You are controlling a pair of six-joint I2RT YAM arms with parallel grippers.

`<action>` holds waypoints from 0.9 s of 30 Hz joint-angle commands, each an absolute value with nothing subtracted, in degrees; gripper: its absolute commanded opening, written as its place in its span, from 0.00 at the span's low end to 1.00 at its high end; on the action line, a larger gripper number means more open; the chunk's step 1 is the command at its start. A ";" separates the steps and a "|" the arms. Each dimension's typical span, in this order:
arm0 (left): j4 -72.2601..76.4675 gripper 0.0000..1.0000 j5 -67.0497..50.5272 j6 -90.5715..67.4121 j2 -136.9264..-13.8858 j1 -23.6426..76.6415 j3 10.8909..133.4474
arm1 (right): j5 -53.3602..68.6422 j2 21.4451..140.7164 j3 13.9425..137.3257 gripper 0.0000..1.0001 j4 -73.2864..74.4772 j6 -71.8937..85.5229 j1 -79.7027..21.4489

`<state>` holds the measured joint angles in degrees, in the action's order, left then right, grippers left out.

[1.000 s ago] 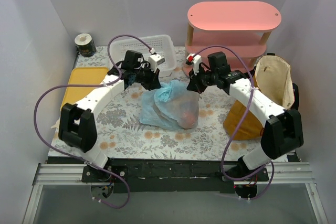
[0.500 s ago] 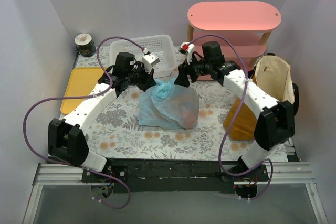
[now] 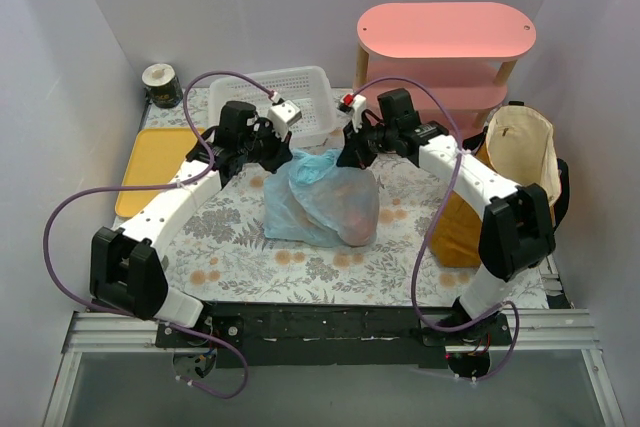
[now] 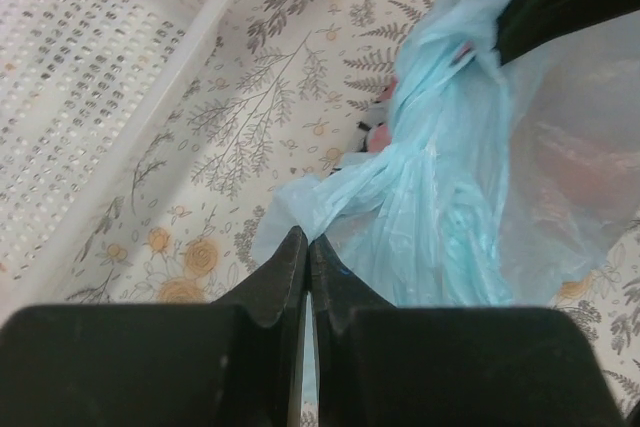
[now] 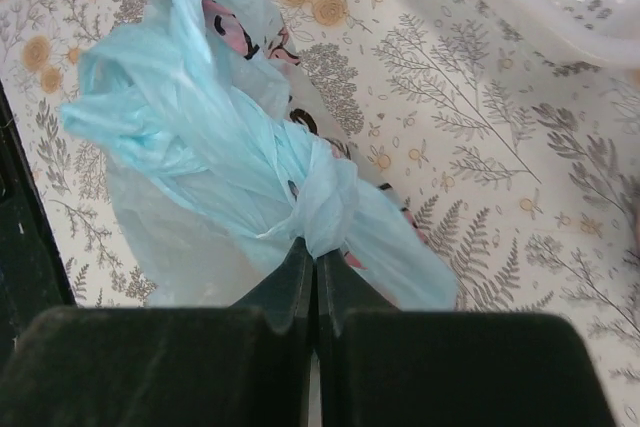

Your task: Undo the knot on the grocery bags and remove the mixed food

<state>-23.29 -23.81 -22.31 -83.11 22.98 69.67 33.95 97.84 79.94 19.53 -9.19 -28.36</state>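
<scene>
The pale blue plastic grocery bag lies mid-table, its neck twisted into a knot. My left gripper is shut on a twisted tail of the bag on the bag's left. My right gripper is shut right at the knot, the plastic pinched at its tips. Something round and orange shows dimly through the plastic, and a pink-and-black packet shows near the neck. The mustard tote stands open at the right, cream lining showing.
A white perforated basket sits behind the bag, close to both grippers. A pink shelf stands at the back right, a yellow tray at the left, a dark cup with a white rim in the back left corner.
Both grippers have drawn back toward the basket, the left arm swinging left. My right gripper let go, opened, then shut again on the knot. The bag's neck is pulled up and stretched.
</scene>
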 commanded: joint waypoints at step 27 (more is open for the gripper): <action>-22.67 0.84 -19.96 -29.96 -78.57 19.69 77.95 | 34.54 95.16 94.65 0.69 28.64 -30.38 -26.89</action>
<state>-21.41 -18.76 -26.46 -77.71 19.66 74.85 32.80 90.17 90.19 23.42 -19.62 -24.73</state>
